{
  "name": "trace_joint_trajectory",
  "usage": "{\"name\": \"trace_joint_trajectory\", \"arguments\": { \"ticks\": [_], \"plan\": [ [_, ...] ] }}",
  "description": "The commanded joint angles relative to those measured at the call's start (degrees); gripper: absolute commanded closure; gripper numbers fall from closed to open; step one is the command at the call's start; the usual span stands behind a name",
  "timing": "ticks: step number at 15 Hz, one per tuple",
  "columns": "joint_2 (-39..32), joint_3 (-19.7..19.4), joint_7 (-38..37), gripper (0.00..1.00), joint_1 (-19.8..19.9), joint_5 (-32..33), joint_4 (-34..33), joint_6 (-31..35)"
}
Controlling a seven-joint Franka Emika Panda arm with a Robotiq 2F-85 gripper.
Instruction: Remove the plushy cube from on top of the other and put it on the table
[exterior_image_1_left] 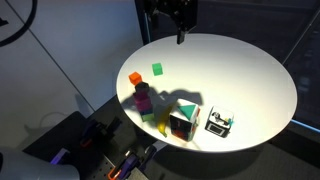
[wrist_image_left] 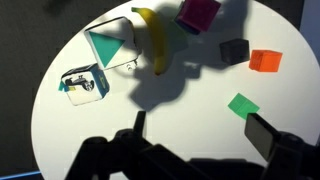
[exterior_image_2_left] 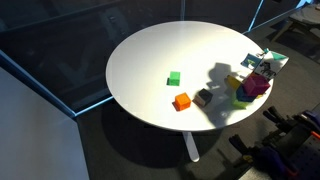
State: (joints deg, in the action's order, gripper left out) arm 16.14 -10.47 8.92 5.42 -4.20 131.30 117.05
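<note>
White, black and teal soft plush cube [exterior_image_1_left: 219, 122] rests directly on the large round white tabletop [exterior_image_1_left: 240, 70], close to the table edge. Just beside it stands the second soft cube of similar size [exterior_image_1_left: 182, 123], which shows a teal face and a red side. The two cubes are side by side and neither is on top of the other. In the wrist view they appear at upper left, with the teal face turned toward the camera.

The Robotiq gripper [wrist_image_left: 197, 125] is empty, with its fingers [wrist_image_left: 262, 135] spread wide. In an exterior view it hangs above the far rim of the table, well apart from both cubes.

Other items on the tabletop:
- a curved yellow piece [wrist_image_left: 152, 40], just beside the teal-faced cube;
- a magenta block [wrist_image_left: 198, 14], near the yellow piece;
- a small dark block [wrist_image_left: 234, 50], between the magenta block and a small orange block [wrist_image_left: 265, 60];
- a small green block [wrist_image_left: 242, 104], apart from the rest, toward the table centre.
</note>
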Motion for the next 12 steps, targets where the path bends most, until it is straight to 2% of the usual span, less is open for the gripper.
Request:
{"name": "trace_joint_trajectory", "arguments": {
  "ticks": [1, 5, 12],
  "plan": [
    [-2.6, 0.2, -2.0, 0.0, 2.1, 2.4, -2.3, 3.8],
    [-6.4, -0.2, -3.3, 0.0, 3.7, 4.1, -3.8, 8.5],
    [-10.4, -1.1, -3.1, 0.0, 5.8, 8.6, -3.1, 8.6]
  ]
}}
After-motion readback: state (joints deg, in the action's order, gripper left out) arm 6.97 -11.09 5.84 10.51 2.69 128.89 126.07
